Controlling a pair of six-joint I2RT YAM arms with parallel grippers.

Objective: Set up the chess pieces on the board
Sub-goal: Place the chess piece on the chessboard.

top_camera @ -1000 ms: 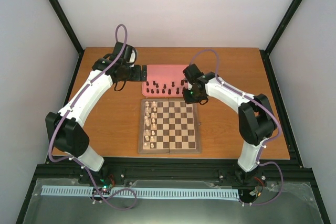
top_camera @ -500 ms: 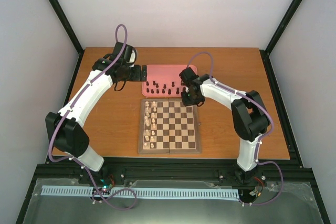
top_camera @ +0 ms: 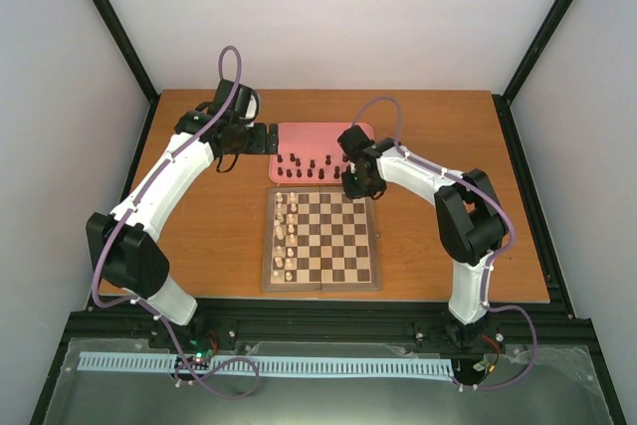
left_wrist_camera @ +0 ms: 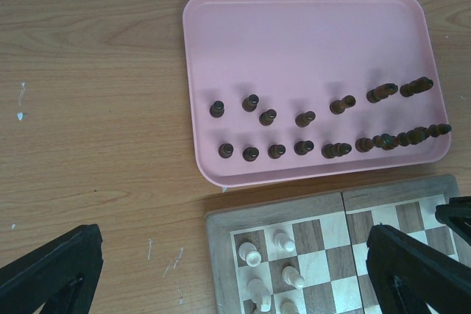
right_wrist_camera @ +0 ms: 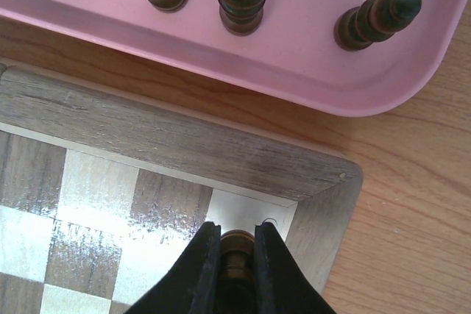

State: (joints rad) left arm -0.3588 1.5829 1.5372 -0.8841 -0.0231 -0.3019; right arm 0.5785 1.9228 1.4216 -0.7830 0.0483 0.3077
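**Dark piece pinched at the board's corner**

The right gripper [right_wrist_camera: 237, 232] has its two smooth black fingers pressed against a small dark piece [right_wrist_camera: 237, 245]. Only the piece's rounded, glossy top shows between them. It sits over the pale corner square of the board [right_wrist_camera: 162, 145], just inside the grainy brown border. Whether its base touches the wood cannot be told.

Just beyond that corner lies a pink tray [left_wrist_camera: 294, 34] with rounded corners and a raised lip. It is smooth and matte, and its near edge runs close along the board's far edge. The other dark chess pieces [left_wrist_camera: 303, 148] stand on it in two loose rows, turned and knobbed.

Cream pieces [top_camera: 284, 236] line the board's left side.

The left gripper [left_wrist_camera: 235, 277] hangs high beside the tray's left end, its fingers spread wide and holding nothing.
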